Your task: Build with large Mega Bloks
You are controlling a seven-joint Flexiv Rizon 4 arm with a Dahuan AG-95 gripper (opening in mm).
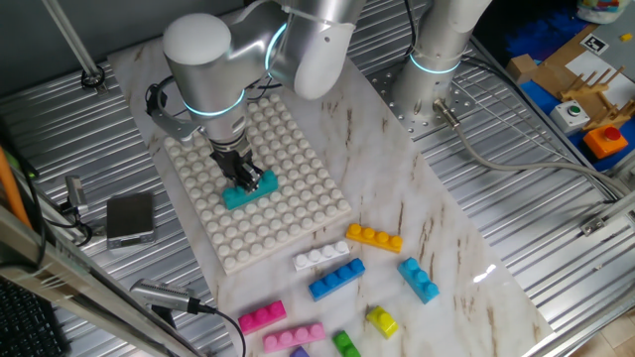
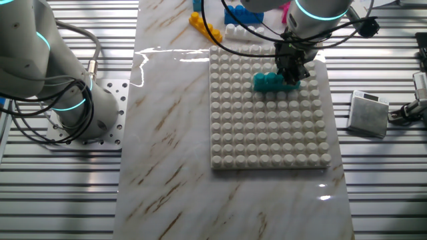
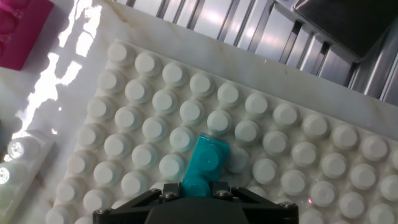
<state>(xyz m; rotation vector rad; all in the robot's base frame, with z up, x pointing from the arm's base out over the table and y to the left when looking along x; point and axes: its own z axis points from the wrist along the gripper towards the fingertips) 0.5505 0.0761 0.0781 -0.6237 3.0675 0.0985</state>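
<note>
A: Start closest in. What does the gripper (image 1: 241, 177) have?

B: The teal brick (image 3: 205, 163). The fingers are closed around the middle of it, and the rest pokes out over the white baseplate (image 2: 267, 160). From the hand view it sits in line with the stud rows.

A: Is it seated?

B: I can't tell. It lies on or just above the studs, roughly mid-plate toward the side nearest the loose bricks. I'd judge this the placing step.

A: So how to do it well?

B: Keep the brick square to the rows, then press straight down so its sockets take the studs evenly. Pushing while skewed would likely jam it or tip one end up. Open the fingers only once it sits flat, and lift straight up so it isn't dragged off.

A: And farther out?

B: The plate rests on a marble-patterned sheet (image 1: 446, 268). Beyond its edge lie the spares: a white brick (image 1: 319, 257), a blue brick (image 1: 336, 279), an orange brick (image 1: 374, 237), a light-blue brick (image 1: 419, 279), pink bricks (image 1: 262, 316), plus a yellow brick (image 1: 382, 320) and a green brick (image 1: 345, 344).

A: The room?

B: A ribbed metal table (image 2: 167, 213) under everything, a second arm's base (image 1: 434, 79) bolted at the sheet's edge, a small grey box (image 2: 369, 113) with cables beside the plate.
</note>
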